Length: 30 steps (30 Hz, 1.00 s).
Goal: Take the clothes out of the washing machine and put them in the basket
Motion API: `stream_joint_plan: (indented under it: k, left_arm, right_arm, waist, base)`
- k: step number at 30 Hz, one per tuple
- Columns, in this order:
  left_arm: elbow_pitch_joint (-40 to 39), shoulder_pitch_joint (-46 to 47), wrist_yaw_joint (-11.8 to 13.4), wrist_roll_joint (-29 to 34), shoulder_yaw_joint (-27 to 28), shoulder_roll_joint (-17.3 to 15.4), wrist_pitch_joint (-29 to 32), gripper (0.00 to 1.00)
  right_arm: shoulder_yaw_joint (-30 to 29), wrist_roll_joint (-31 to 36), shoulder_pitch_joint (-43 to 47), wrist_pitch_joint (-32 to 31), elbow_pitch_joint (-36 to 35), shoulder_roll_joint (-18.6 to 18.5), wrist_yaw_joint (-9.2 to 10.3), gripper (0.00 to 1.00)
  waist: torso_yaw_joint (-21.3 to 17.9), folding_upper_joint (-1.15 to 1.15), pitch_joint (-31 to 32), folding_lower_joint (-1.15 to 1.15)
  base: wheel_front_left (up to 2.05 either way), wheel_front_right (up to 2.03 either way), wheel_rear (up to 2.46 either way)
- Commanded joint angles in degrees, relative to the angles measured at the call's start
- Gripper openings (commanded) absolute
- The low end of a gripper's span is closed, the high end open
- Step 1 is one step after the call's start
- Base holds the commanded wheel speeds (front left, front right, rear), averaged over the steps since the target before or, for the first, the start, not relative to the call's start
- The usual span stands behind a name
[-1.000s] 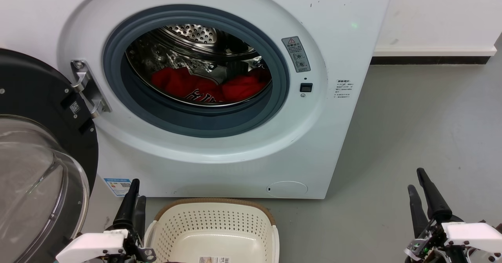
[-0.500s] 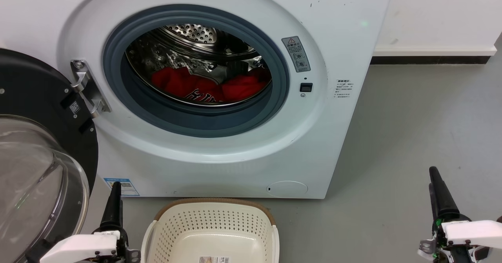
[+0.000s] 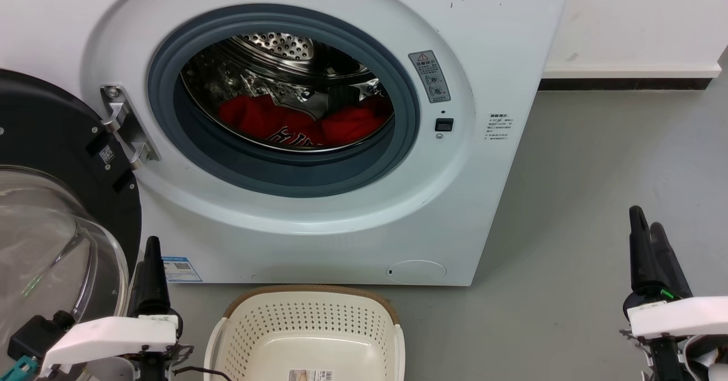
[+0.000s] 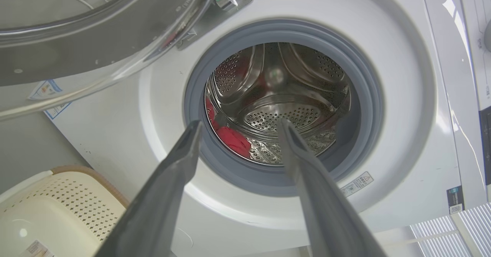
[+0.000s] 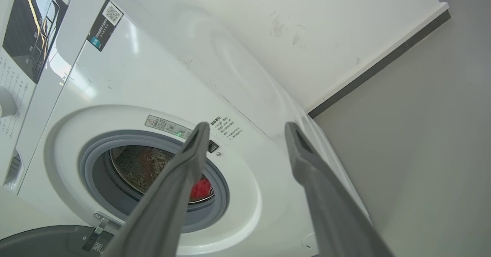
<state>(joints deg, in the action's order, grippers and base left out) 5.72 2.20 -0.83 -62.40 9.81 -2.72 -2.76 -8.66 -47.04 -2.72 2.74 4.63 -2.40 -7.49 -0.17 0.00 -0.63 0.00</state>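
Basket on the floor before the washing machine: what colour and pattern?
Cream-white perforated plastic basket with brown rim, rows of small holes; best in head view.

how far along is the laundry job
Done: the washing machine door stands open, the basket sits before it. In hand: nothing; the left hand and right hand are open, outside the porthole. Left: the red clothes lie in the drum; the basket looks empty.
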Motion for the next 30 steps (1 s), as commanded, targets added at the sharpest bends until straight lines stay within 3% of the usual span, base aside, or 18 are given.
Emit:
stream_joint_plan:
  k: [1, 7, 16, 30]
  left_arm:
    - [-2.0, 0.0, 0.5, 2.4, -0.4, -0.1, -0.5, 1.00]
    - [-4.6, -1.2, 2.8, 9.9, -3.3, -0.1, -1.7, 1.00]
    - [-7.3, -2.4, 2.3, 17.6, -5.0, -0.1, -3.3, 1.00]
    - [-11.1, -3.5, 3.8, 33.3, -8.9, -0.2, -5.7, 1.00]
  right_arm:
    - [0.2, 2.9, -0.5, 0.5, -2.0, -0.4, 0.00, 1.00]
    - [2.9, 12.0, 0.1, 1.7, -6.3, -0.4, 0.00, 1.00]
    - [4.9, 20.2, 1.1, 3.4, -8.6, -0.4, 0.00, 1.00]
    - [5.7, 31.1, 2.5, 5.7, -7.9, -0.5, 0.00, 1.00]
  waist:
    - [0.0, 0.00, 0.0, 0.00]
    - [0.0, 0.00, -0.1, 0.00]
    - [0.0, 0.00, -0.1, 0.00]
    - [-0.1, 0.00, -0.2, 0.00]
  base:
    - [0.00, 0.00, 0.00]
    - [0.00, 0.00, 0.00]
    - [0.00, 0.00, 0.00]
    - [0.00, 0.00, 0.00]
